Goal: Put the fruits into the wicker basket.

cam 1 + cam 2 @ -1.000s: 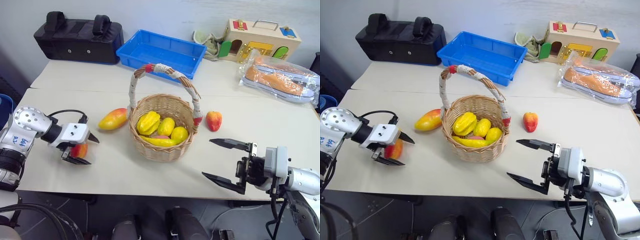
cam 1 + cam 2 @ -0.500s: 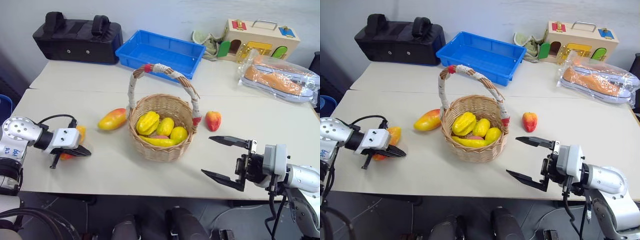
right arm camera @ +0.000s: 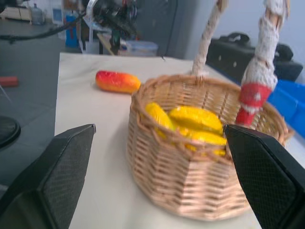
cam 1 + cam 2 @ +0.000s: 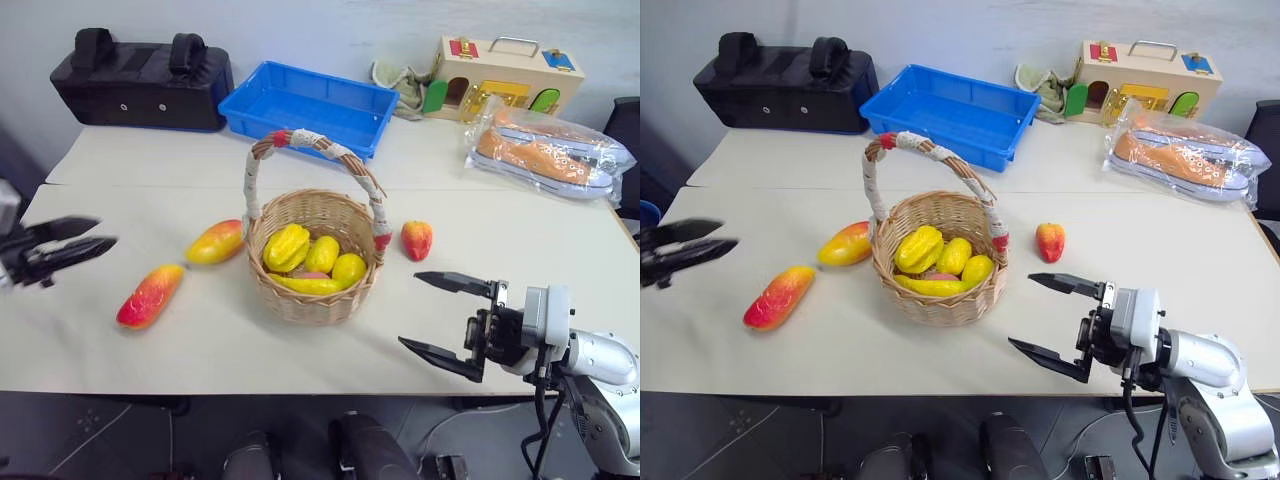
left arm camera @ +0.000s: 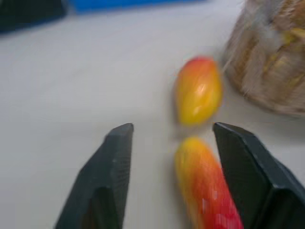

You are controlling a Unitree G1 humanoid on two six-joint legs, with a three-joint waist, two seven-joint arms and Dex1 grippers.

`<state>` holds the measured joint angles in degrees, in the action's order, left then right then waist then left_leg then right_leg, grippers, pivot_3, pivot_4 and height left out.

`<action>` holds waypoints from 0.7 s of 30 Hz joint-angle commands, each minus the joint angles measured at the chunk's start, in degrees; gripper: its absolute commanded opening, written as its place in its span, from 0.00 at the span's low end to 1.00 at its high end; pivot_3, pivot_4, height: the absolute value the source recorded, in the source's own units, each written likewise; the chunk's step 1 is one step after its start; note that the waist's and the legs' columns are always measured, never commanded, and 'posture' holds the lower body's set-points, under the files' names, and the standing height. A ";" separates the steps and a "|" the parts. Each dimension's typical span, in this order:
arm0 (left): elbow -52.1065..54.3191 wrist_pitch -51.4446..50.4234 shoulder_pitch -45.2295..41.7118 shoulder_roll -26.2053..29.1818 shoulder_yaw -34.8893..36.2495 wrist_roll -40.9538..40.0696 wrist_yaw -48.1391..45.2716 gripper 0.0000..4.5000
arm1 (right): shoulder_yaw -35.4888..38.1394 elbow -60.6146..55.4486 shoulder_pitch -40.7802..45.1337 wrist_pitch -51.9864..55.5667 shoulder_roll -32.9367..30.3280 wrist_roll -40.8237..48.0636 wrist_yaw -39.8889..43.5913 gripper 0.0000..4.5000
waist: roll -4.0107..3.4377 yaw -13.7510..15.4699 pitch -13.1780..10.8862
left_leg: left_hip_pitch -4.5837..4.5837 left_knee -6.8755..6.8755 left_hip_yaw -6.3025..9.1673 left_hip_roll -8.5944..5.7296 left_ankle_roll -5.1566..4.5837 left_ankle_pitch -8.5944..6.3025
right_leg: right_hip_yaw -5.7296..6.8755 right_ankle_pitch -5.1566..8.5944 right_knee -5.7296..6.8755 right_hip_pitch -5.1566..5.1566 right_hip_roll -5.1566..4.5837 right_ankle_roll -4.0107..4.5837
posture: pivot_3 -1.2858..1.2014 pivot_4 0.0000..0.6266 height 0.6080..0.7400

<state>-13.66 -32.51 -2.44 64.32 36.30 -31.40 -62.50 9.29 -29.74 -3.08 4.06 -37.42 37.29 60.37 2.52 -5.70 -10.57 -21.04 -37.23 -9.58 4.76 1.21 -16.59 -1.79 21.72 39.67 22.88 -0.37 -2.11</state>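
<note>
1. Head views: the wicker basket (image 4: 313, 262) stands upright near the middle of the white table (image 4: 520, 240), its cloth-wound handle (image 4: 300, 140) arching over several yellow toy fruits (image 4: 310, 260) already inside.
2. 1 mango (image 4: 214, 241) lies on the table just beside the basket's left wall, and it cannot be told whether they touch. A 2nd mango (image 4: 150, 295) lies further left and nearer the front edge, apart from the basket.
3. The small red-orange peach (image 4: 416, 240) sits on the table just right of the basket, near the handle's red-banded foot.
4. The left gripper (image 4: 62, 246) hovers at the left edge of the table, blurred, its fingers parted and empty, well apart from the nearer mango.
5. The right gripper (image 4: 445, 315) hangs at the front right, jaws spread wide and empty, pointing toward the basket.
6. At the back stand a black bag (image 4: 140, 80), a blue plastic tray (image 4: 305, 105), a wooden toy house (image 4: 500, 75) and wrapped orange shoes (image 4: 545, 155).
7. Left wrist view: both black fingers (image 5: 112, 176) stand apart with nothing between them; the 2 mangoes lie ahead, the basket beyond.
8. Right wrist view: the wide-spread fingers (image 3: 57, 176) frame the basket with its yellow fruits, and a mangos lies on the table behind it.
</note>
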 commanded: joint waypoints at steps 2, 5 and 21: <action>-0.05 -0.32 8.36 1.56 9.64 2.85 -0.81 0.98 | -0.51 -1.56 1.72 -0.09 0.78 1.00 -0.73 1.00 | 0.17 0.75 0.06 | -0.06 -0.01 0.01 -0.02 -0.03 -0.02 | 0.03 0.01 -0.12 0.00 -0.03 0.02 | 0.52 0.24 1.00; -3.99 3.76 13.64 0.42 14.00 4.72 -2.38 0.99 | -1.17 -1.03 2.88 -0.36 1.07 0.69 -0.41 1.00 | 0.36 1.37 0.19 | -0.06 -0.01 0.05 -0.06 -0.08 -0.05 | 0.09 0.04 -0.24 -0.09 -0.09 0.08 | 0.52 0.24 1.00; 10.45 -17.74 -5.13 2.20 -12.86 0.42 2.13 0.99 | -1.89 0.25 5.76 -1.04 1.59 -0.43 -0.47 1.00 | 0.45 1.92 0.25 | -0.02 0.03 0.03 -0.09 -0.11 -0.20 | 0.10 0.09 -0.36 -0.23 -0.10 0.19 | 0.52 0.24 1.00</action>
<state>-4.66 -48.34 -5.94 65.26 26.10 -31.57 -61.13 6.99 -28.78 1.90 3.78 -35.91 36.57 60.06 2.97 -3.77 -10.32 -21.07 -37.20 -9.55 4.67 1.11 -16.79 -1.69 21.81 39.35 22.68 -0.45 -1.92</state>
